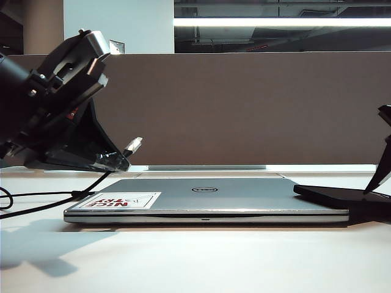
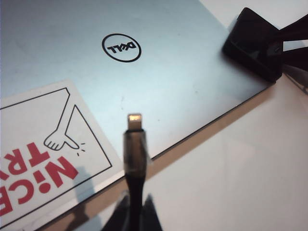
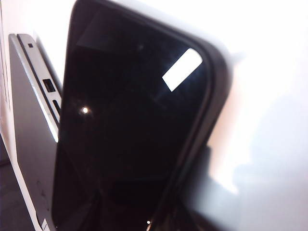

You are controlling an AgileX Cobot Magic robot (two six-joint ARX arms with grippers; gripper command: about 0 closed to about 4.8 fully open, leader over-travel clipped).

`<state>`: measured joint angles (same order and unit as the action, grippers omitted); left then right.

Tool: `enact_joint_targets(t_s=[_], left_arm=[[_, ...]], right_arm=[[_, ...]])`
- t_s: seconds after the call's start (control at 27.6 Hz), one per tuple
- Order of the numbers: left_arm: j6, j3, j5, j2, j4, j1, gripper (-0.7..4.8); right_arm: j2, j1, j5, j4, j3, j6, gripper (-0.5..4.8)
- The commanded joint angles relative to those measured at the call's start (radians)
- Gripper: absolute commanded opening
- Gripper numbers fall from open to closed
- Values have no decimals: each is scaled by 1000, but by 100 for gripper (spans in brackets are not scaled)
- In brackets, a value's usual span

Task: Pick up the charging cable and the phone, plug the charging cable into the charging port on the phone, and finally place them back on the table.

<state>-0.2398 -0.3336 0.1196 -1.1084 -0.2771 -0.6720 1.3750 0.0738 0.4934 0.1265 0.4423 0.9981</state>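
My left gripper (image 1: 120, 162) is shut on the charging cable (image 1: 133, 146) and holds it above the left end of a silver laptop. The silvery plug (image 2: 134, 120) sticks out past the pinching fingers (image 2: 150, 215), and the black cord (image 1: 36, 204) trails down to the table (image 1: 195, 262). The phone (image 1: 339, 195), a black glossy slab, lies at the laptop's right corner (image 2: 250, 43). It fills the right wrist view (image 3: 130, 120). My right gripper (image 1: 383, 152) straddles the phone's outer end; dark blur hides whether its fingers press on it. The charging port cannot be made out.
The shut Dell laptop (image 1: 208, 201) with a red-lettered sticker (image 1: 119, 200) lies across the middle of the table; its side ports (image 3: 49, 86) sit right beside the phone. A grey-brown divider panel (image 1: 244, 104) stands behind.
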Motion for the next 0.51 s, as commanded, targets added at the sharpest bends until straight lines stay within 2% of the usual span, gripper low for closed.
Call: enact_joint_targets(t_s=[0.04, 0.33, 0.44, 0.51], left_arm=[[4, -2, 0, 3, -16, -1, -6], [4, -2, 0, 3, -16, -1, -6], [4, -2, 0, 3, -16, -1, -6], [4, -2, 0, 3, -16, -1, -6]], right_arm=[[-1, 0, -2, 5, 2, -4, 197], [-1, 0, -2, 5, 2, -5, 196], [-1, 0, -2, 5, 2, -5, 142], [-1, 0, -2, 5, 2, -5, 142]])
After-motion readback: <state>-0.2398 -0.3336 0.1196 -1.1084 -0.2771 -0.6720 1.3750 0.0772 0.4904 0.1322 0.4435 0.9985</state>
